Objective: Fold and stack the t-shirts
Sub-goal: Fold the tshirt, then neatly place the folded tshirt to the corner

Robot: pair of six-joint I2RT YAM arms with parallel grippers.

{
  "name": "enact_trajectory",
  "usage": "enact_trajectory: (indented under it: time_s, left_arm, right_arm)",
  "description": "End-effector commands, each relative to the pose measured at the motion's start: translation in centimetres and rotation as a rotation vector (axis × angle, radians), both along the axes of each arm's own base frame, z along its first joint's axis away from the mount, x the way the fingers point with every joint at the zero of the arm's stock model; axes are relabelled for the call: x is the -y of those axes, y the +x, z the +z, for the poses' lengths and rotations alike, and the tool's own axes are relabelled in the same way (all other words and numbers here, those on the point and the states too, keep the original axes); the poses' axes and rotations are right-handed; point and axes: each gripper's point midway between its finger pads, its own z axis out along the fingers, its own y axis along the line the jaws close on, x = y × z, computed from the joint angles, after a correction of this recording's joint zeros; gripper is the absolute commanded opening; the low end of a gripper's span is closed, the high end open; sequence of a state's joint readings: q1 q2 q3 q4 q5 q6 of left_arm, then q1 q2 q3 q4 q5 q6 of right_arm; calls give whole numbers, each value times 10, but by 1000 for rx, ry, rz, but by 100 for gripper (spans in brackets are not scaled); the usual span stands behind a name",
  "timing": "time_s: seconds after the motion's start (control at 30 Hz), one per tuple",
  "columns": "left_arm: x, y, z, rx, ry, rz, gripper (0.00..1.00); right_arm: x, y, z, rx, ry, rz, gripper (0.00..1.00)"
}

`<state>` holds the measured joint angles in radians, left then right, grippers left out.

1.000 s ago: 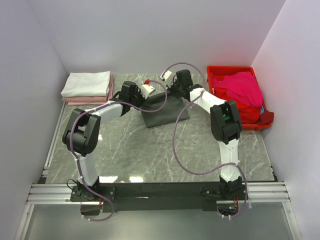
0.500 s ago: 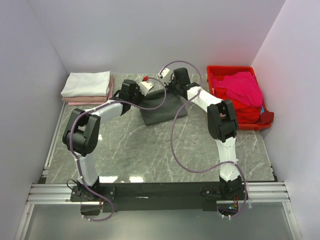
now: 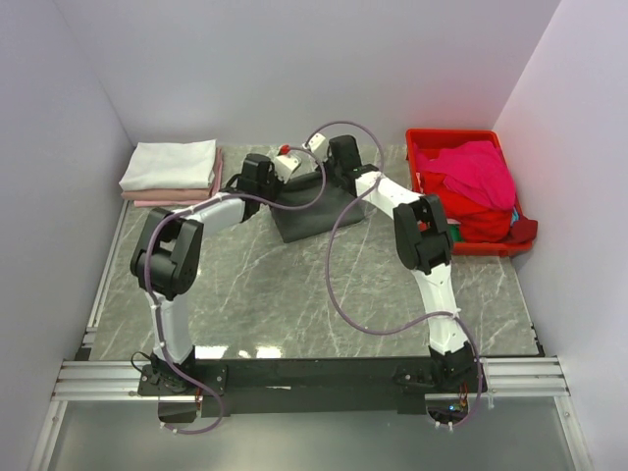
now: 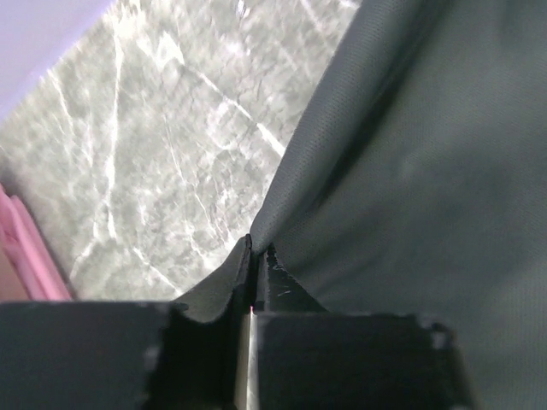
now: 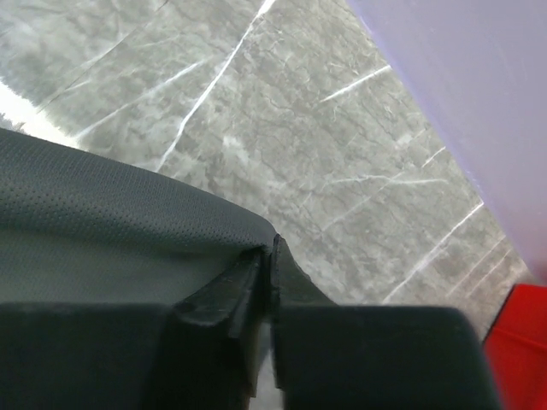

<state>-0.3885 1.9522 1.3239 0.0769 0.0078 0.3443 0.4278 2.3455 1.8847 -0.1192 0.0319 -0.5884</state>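
The grey marbled desk (image 3: 294,294) is the biggest thing in view, walled in on three sides by pale panels. At its far right corner stands a red crate (image 3: 424,143), heaped with a magenta t-shirt (image 3: 478,169) that spills toward the crate's right rim. Next in size is the charcoal t-shirt (image 3: 316,220), bunched into a rough rectangle near the middle of the far edge, its upper border lifted off the desk between the two arms. In the far left corner lies a neat folded stack: a white t-shirt (image 3: 169,163) on top, a pale pink t-shirt (image 3: 179,194) under it. The left hand (image 4: 256,256) has its fingers pressed together, pinching a fold of the charcoal cloth, which hangs away to the right of its fingertips. The right hand (image 5: 267,253) is likewise closed, nipping the hem of the same dark garment, the cloth stretching off to its left above the bare desk.
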Motion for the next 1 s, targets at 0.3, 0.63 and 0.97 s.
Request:
enact_trajectory:
  time_s: [0.3,0.63,0.97]
  left_arm:
    - [-70,22,97,2,-487,513,83]
    - [-18,-88,53,-472,-885,386,99]
    - [2,-87,-17,-618,-961,615,99]
  right_arm:
    - [36,17,115,155,220,-212,70]
    - [7,-173,141,-281,491,419,72]
    - [28,-263,131,-385,507,418,71]
